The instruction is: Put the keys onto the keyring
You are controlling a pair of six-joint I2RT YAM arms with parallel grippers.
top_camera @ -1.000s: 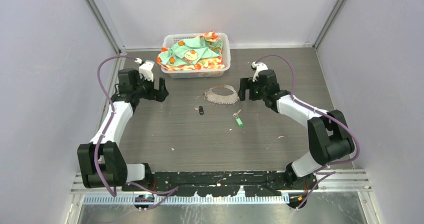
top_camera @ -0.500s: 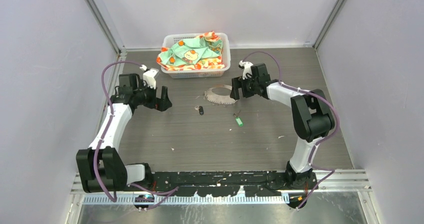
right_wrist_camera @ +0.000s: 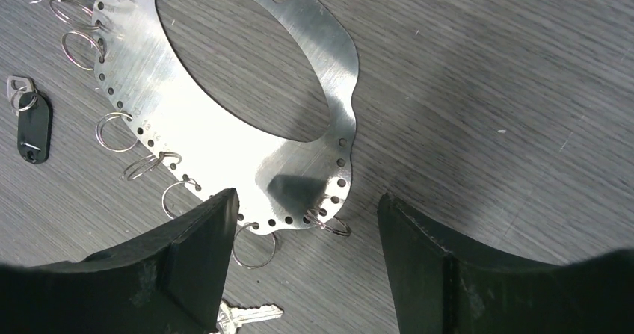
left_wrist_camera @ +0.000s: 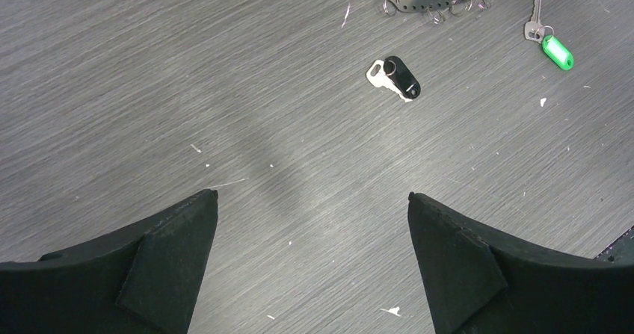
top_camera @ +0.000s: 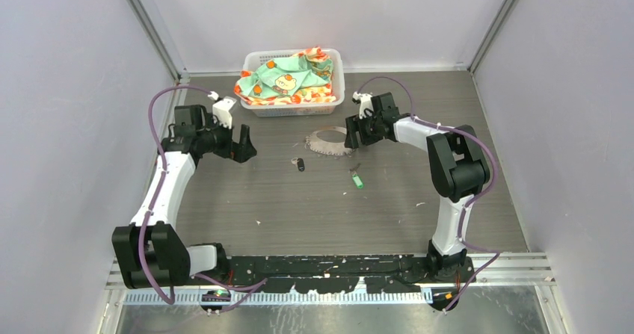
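Keyring [right_wrist_camera: 224, 158] lies flat on the worktop [top_camera: 299, 207], black key [left_wrist_camera: 394, 78] and green key [left_wrist_camera: 552, 46] loose beside it; the right tool [right_wrist_camera: 305, 222] has swung over its rim, jaws parted but narrowing, likely for a grasp; left tool [left_wrist_camera: 312, 199] wide.

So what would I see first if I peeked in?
Probably the white basket at the far edge of the table, stuffed with bright green and orange cloth. Next, the shiny keyring in the middle, with the right hand open over its edge. The little green key lies nearby.
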